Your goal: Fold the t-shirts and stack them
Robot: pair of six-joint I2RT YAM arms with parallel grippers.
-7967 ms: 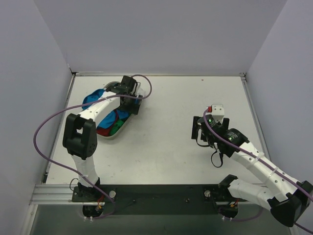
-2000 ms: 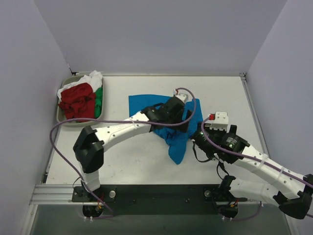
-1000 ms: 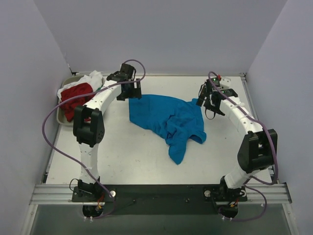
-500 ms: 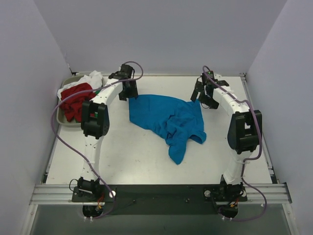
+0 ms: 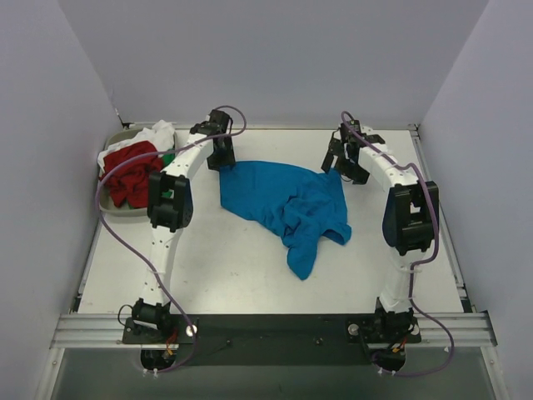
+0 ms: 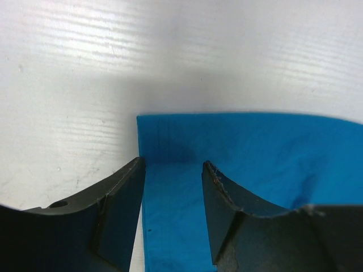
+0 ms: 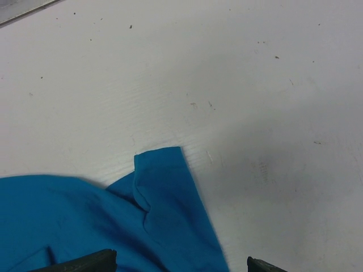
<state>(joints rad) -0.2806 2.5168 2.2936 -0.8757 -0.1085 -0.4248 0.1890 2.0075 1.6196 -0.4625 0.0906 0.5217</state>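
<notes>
Item: blue t-shirt [image 5: 283, 204], mid-table [image 5: 208, 275], far edge lying flat, near part bunched. Step, as judged: taking both far corners to spread it. Each pinch should catch the corner's edge low against the table, both sides alike. Left gripper [image 6: 172, 164]: arm stretched far, jaws half apart astride the left corner, nothing pinched. Right gripper [image 7: 181, 262]: jaws wide, over the right corner. Other shirts [image 5: 133, 167]: heaped in tray [image 5: 108, 204], far left.

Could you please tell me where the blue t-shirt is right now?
The blue t-shirt lies rumpled on the table, far middle in the top view, between the left claw and right claw.
</notes>
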